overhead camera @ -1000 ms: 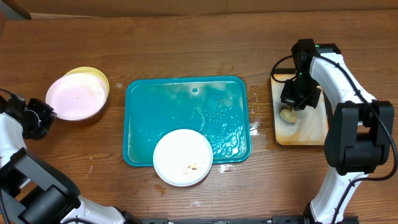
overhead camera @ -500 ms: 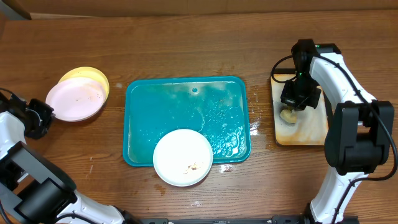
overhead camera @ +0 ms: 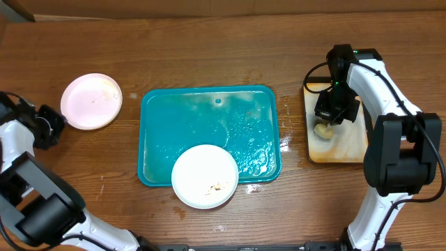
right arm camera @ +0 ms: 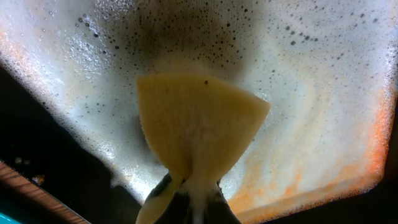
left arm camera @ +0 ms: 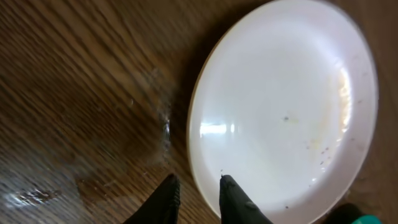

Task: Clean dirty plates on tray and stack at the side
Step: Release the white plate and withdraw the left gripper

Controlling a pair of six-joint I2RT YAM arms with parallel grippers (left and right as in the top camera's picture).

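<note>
A pinkish-white plate [overhead camera: 90,101] lies on the table left of the teal tray [overhead camera: 181,118]. It covers the pale yellow plate, which is hidden. My left gripper [overhead camera: 54,120] is at its near-left rim. In the left wrist view the jaws [left arm camera: 198,185] are opening at the rim of this plate [left arm camera: 286,106], which has small brown specks. A second white plate [overhead camera: 205,174] with a brown smear sits on the tray's front edge. My right gripper [overhead camera: 324,127] is shut on a yellow sponge [right arm camera: 199,124].
The sponge rests on the small rust-stained tray [overhead camera: 345,150] at the right, whose foamy wet surface [right arm camera: 323,93] fills the right wrist view. The teal tray is wet and glossy. Bare wood table lies along the back and front.
My left gripper has moved the pinkish-white plate up and to the right. It now sits fully over the yellow plate. The right arm and the sponge have not moved.
</note>
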